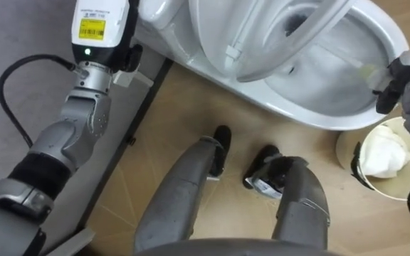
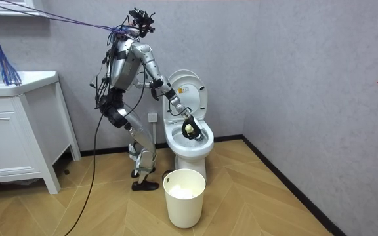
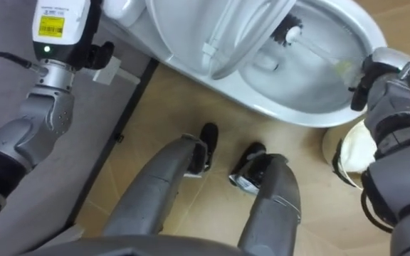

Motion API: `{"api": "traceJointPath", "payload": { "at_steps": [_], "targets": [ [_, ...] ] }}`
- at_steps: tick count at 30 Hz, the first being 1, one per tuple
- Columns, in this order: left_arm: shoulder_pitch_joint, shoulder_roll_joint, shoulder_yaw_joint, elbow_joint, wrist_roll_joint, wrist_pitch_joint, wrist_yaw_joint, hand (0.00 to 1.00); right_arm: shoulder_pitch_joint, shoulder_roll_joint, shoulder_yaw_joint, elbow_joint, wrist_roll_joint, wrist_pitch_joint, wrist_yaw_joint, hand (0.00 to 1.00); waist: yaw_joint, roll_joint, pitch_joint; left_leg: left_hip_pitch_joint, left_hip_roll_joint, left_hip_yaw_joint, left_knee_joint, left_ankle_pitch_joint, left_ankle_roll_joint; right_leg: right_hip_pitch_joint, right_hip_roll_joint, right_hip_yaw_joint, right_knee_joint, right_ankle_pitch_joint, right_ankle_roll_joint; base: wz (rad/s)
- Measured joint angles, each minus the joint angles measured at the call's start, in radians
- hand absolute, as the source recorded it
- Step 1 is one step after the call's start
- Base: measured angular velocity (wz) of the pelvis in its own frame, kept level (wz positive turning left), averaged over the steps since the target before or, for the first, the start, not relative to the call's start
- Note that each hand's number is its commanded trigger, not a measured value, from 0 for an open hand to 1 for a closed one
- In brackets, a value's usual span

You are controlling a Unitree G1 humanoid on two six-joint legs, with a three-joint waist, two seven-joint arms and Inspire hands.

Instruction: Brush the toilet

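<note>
We find the right hand [image 3: 384, 75] curled shut on the handle end of the toilet brush [image 3: 290, 32], at the right rim of the toilet [image 3: 262, 107]. The pale handle slants across the bowl and the brush's dark head lies low at the far inner wall. The seat [image 1: 216, 35] stands raised. The left hand [image 1: 104, 32] is held at the far left, just beside the toilet's rear body; we cannot tell whether it is open or closed, nor whether it touches anything. Its white casing bears a yellow label [image 1: 91, 27] with dark print too small to read. A white bin [image 1: 342, 146] holding crumpled white paper [image 1: 386, 153] stands near right, just beside the bowl's edge. The grey wall [image 1: 20, 28] and skirting close the left side. The room view shows open wood floor [image 2: 274, 196] on its right and a white cabinet [image 2: 18, 131] on its left.
</note>
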Motion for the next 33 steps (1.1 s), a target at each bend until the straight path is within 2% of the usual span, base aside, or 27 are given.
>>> {"api": "traceJointPath", "payload": {
  "at_steps": [2,6,10,17,20,21,24,30,33],
  "targets": [
    [-0.006,0.0,-0.008,-0.001,-0.001,-0.008,-0.01,0.0,0.021,-0.001,0.029,-0.003,-0.037,0.012,0.008,1.0,0.013,0.007,-0.0016,0.001,-0.002,0.0,-0.004,-0.001,0.0,-0.001,0.0,0.002,0.0,-0.005,0.001,0.02],
    [-0.007,-0.003,-0.01,0.0,-0.002,-0.016,-0.013,0.0,0.069,-0.039,0.035,-0.066,-0.059,0.014,0.014,1.0,0.018,0.007,-0.0019,0.003,-0.001,-0.004,-0.01,-0.003,-0.005,0.002,0.002,-0.001,-0.005,-0.01,-0.001,0.04],
    [-0.002,-0.003,-0.01,0.014,-0.003,-0.018,-0.016,0.0,0.117,-0.03,0.034,-0.081,-0.11,0.015,-0.005,1.0,0.018,0.013,-0.006,0.03,0.006,-0.015,-0.016,-0.01,-0.013,0.038,0.02,-0.007,-0.028,-0.013,0.0,0.0],
    [0.036,-0.009,-0.01,0.017,-0.044,-0.02,-0.032,0.0,0.205,-0.017,0.031,-0.152,-0.177,0.044,-0.019,1.0,-0.021,0.028,-0.017,0.084,0.015,-0.025,-0.047,-0.013,-0.017,0.104,0.039,-0.022,-0.078,-0.01,0.005,0.02],
    [0.049,-0.024,-0.009,0.019,-0.072,-0.021,-0.039,0.0,0.258,-0.019,0.028,-0.183,-0.191,0.048,-0.039,1.0,-0.037,0.032,-0.0226,0.115,0.019,-0.024,-0.063,-0.013,-0.016,0.139,0.043,-0.032,-0.098,-0.009,0.008,0.03],
    [0.051,-0.024,-0.009,0.019,-0.083,-0.023,-0.042,0.0,0.273,-0.019,0.021,-0.196,-0.191,0.048,-0.043,1.0,-0.044,0.036,-0.0269,0.117,0.024,-0.025,-0.067,-0.013,-0.016,0.143,0.053,-0.031,-0.112,-0.004,0.01,-0.08],
    [0.05,-0.027,-0.004,0.019,-0.1,-0.023,-0.064,0.0,0.319,-0.019,0.015,-0.21,-0.206,0.048,-0.069,1.0,-0.051,0.042,-0.0308,0.135,0.038,-0.024,-0.074,-0.015,-0.019,0.17,0.072,-0.034,-0.146,0.01,0.008,-0.11],
    [0.05,-0.027,0.008,0.023,-0.119,-0.04,-0.107,0.0,0.394,-0.019,0.001,-0.192,-0.207,0.041,-0.092,1.0,-0.079,0.039,-0.0331,0.213,0.041,-0.026,-0.106,-0.019,-0.02,0.248,0.084,-0.034,-0.185,0.014,0.015,-0.01],
    [0.062,-0.026,0.008,0.03,-0.118,-0.044,-0.132,0.0,0.425,-0.017,-0.024,-0.18,-0.199,0.034,-0.091,1.0,-0.087,0.024,-0.0339,0.25,0.036,-0.006,-0.138,-0.016,-0.018,0.269,0.072,-0.028,-0.186,0.012,0.018,-0.04]
  ]
}}
